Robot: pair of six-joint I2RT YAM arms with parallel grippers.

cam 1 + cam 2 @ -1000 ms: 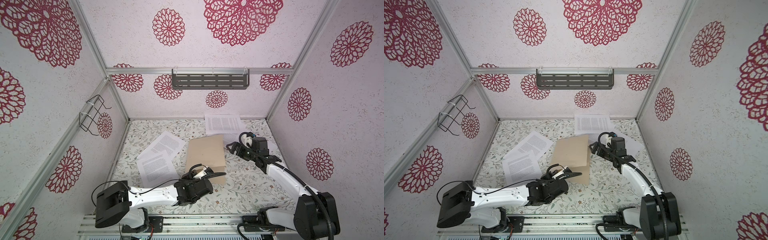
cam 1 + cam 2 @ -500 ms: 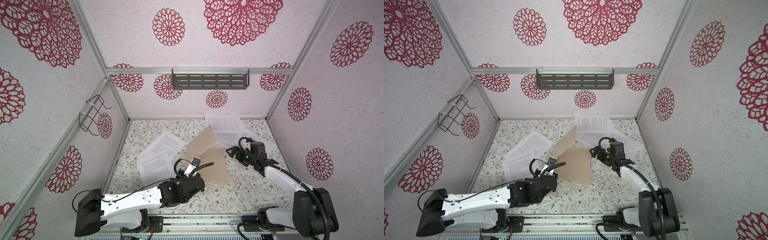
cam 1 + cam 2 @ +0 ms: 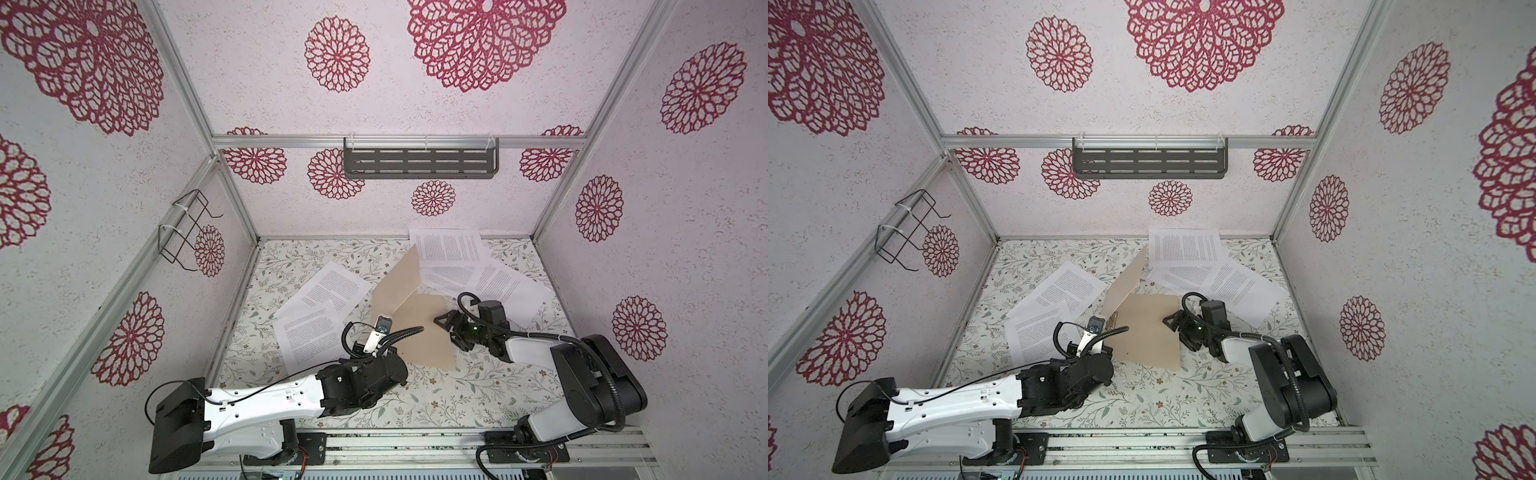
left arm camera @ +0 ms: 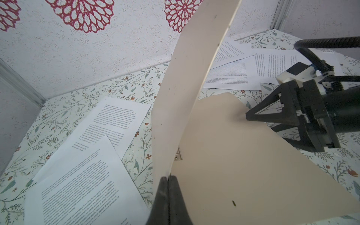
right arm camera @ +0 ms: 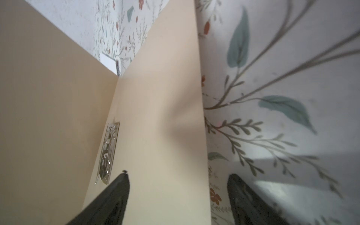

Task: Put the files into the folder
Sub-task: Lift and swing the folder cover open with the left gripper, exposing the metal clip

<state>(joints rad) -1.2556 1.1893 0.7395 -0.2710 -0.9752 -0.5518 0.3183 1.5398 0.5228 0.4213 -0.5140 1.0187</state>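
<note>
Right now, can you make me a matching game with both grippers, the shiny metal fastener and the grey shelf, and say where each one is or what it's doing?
Things
1. left gripper
2. right gripper
3. metal fastener
4. grey shelf

Places or states
A. inside the folder, right by its crease
B. hangs on the back wall
C. shut on the raised cover
D. open, straddling the flat cover's edge

Pairs: 1-C, 2-D, 3-A, 4-B
</note>
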